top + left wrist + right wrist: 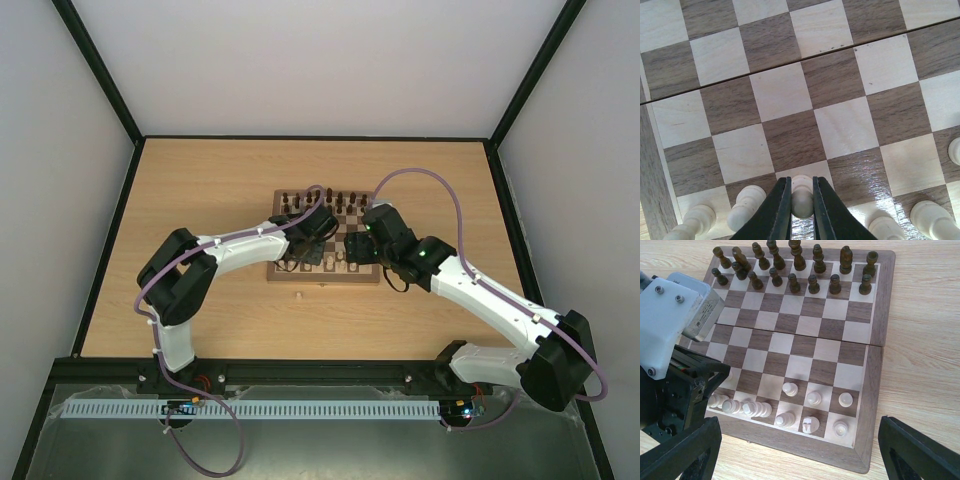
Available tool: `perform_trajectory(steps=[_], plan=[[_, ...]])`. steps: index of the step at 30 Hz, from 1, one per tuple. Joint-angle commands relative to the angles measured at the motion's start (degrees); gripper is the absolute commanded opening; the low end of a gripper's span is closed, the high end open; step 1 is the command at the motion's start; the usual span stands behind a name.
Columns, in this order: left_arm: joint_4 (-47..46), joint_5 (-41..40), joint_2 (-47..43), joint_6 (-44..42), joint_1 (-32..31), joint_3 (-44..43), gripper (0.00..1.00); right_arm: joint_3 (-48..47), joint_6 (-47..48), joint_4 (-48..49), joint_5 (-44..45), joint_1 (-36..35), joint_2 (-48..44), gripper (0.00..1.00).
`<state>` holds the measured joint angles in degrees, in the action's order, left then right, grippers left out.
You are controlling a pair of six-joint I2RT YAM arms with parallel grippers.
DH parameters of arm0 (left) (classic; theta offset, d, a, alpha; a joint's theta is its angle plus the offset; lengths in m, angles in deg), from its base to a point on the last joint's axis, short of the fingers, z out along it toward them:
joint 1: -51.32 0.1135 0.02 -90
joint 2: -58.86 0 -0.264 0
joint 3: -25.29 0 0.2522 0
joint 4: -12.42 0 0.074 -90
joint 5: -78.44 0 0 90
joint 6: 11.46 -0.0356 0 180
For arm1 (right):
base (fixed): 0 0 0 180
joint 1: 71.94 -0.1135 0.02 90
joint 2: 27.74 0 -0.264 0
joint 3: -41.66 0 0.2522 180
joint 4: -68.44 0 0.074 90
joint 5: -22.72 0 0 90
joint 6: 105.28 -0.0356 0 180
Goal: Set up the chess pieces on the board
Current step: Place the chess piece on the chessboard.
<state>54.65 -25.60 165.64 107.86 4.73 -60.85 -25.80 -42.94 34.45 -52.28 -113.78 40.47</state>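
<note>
Left gripper [801, 181] clamped on a pale chess piece [801, 200] at the 6 o'clock edge of the board [840, 75]; right gripper [800, 440] spread wide, holding nothing

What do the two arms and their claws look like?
Both the left arm and right arm have white shells with bulky black joints; a mauve cable loops along each. A green light glows on the right wrist. The claw fingers are flat, black, tapered.
</note>
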Motion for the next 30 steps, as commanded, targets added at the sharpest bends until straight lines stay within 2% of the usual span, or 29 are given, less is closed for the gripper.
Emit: perform_trajectory(steps=[1, 12, 30], plan=[[4.2, -0.5, -0.4, -0.1, 0.3, -0.5, 0.13, 0.3, -0.1, -0.9, -0.2, 0.3, -0.1, 0.86], [4.1, 0.9, -1.4, -0.3, 0.3, -1.1, 0.28, 0.4, 0.0, -0.7, -0.9, 0.3, 0.0, 0.87], [4.6, 0.6, -1.2, -1.4, 1.0, -5.9, 0.33, 0.3, 0.1, -0.7, -1.1, 0.3, 0.4, 0.87]])
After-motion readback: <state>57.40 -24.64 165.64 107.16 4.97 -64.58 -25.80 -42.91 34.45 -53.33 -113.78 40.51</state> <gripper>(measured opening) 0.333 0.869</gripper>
